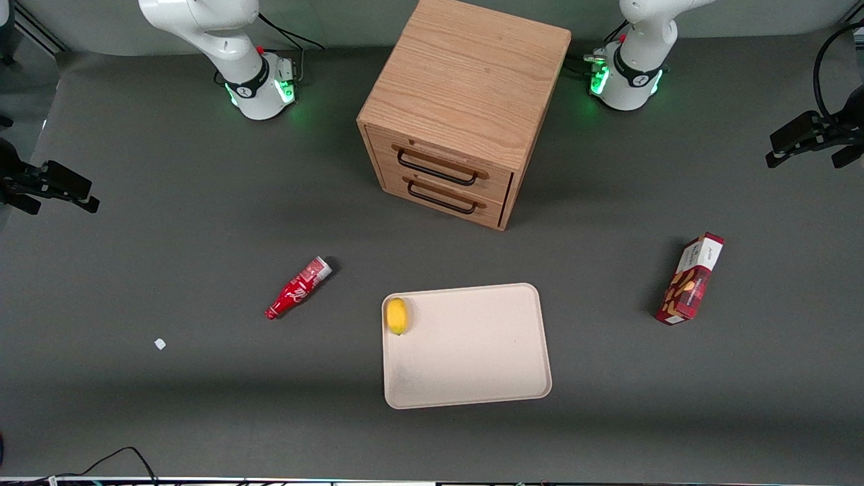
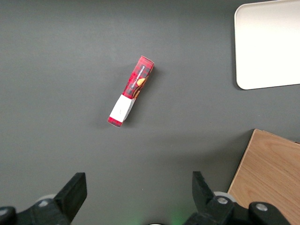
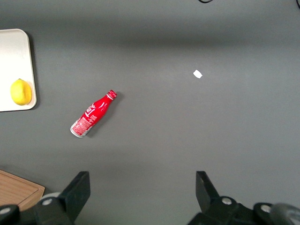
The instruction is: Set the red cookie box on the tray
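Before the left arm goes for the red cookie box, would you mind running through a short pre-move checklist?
1. Gripper open: ok, fingers spread wide, holding nothing.
2. Red cookie box free to grasp: ok, it lies alone on the table toward the working arm's end.
3. Gripper at the box: not ok, it hangs well above the table, apart from it.
4. Room on the tray: ok, only a lemon sits by one rim.
5. Cabinet drawers shut: ok.
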Motion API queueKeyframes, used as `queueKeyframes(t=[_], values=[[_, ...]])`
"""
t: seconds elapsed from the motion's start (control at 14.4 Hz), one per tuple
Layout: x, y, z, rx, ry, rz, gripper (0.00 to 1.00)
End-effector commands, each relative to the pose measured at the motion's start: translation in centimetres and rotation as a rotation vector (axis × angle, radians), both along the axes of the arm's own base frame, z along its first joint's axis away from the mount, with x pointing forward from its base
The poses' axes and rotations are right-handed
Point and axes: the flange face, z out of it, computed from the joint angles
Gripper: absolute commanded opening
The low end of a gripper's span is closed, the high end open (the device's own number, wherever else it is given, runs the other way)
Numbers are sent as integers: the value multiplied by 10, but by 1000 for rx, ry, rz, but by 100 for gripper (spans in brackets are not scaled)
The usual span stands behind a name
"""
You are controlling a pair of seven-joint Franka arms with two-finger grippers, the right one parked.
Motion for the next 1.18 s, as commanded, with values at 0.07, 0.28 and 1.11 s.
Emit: queueKeyframes(t=[0.07,0.28,1.11], values=[[-7,3,9,10,9,-15,100],[-4,1,4,8,13,-14,100],[62,25,-172,-9,69,-196,100]])
